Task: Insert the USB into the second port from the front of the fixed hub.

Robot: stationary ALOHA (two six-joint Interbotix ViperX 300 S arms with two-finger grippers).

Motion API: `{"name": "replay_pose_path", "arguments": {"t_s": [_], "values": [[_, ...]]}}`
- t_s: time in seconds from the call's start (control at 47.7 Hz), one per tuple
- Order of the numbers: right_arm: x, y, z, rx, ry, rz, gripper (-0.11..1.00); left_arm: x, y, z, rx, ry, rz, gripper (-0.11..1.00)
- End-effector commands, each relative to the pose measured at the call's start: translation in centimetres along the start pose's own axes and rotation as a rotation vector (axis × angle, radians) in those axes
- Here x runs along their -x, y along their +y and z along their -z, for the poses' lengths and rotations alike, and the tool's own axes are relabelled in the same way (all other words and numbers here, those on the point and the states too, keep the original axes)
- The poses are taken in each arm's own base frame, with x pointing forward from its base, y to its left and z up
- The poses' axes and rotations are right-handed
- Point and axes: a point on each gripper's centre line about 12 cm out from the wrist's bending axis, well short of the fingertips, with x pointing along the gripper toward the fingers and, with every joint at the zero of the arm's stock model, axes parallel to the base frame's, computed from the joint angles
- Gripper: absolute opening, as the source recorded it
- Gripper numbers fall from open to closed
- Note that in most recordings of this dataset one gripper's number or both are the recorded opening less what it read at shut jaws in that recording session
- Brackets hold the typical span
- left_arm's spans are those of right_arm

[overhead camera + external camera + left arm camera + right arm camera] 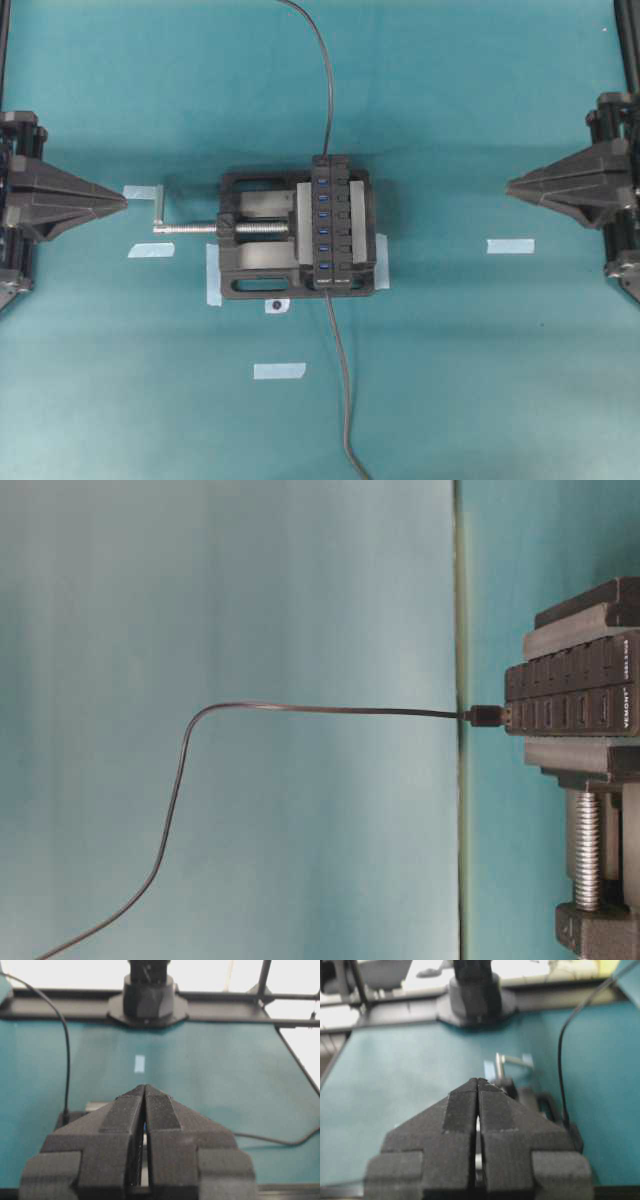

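left gripper: clamped tight, pads pressed flat together with nothing between them, parked out at the left edge of the table
right gripper: same deal, clenched on nothing, way out on the right side
the USB: nobody's holding it. The plug sits at the far end of the fixed hub with its metal tip touching the hub, and its cable climbs up and away from there (can't tell if it's actually seated in a slot)
hub: clamped in the black vise mid-table, blue slots facing up, well apart from both grippers
hub lead: thin black cable running out of the near end, lying on the table
tape: a few pale strips stuck around the vise
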Motion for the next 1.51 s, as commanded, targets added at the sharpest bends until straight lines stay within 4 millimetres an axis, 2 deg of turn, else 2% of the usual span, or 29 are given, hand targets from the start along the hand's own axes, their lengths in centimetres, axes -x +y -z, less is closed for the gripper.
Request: {"name": "replay_pose_path", "arguments": {"t_s": [0.0,0.209,0.398,0.88,1.487], "values": [[-0.5,-0.2,-0.5,-0.019,0.027,0.015,-0.01,-0.3,0.0,-0.9,-0.003,0.002,0.0,0.0],[-1.7,-0.8,-0.3,-0.051,0.146,0.055,-0.01,-0.6,0.0,-0.1,-0.002,0.075,-0.001,0.0],[-2.9,-1.4,0.7,-0.062,0.231,0.082,-0.01,-0.9,0.0,0.5,0.0,0.118,-0.001,0.0],[-7.6,-3.1,2.7,-0.079,0.432,0.151,-0.01,-1.1,-0.1,1.1,0.001,0.181,0.002,0.0],[-11.8,-5.5,4.3,-0.093,0.549,0.215,-0.01,-1.0,-0.1,2.1,-0.001,0.328,0.001,0.0]]}}
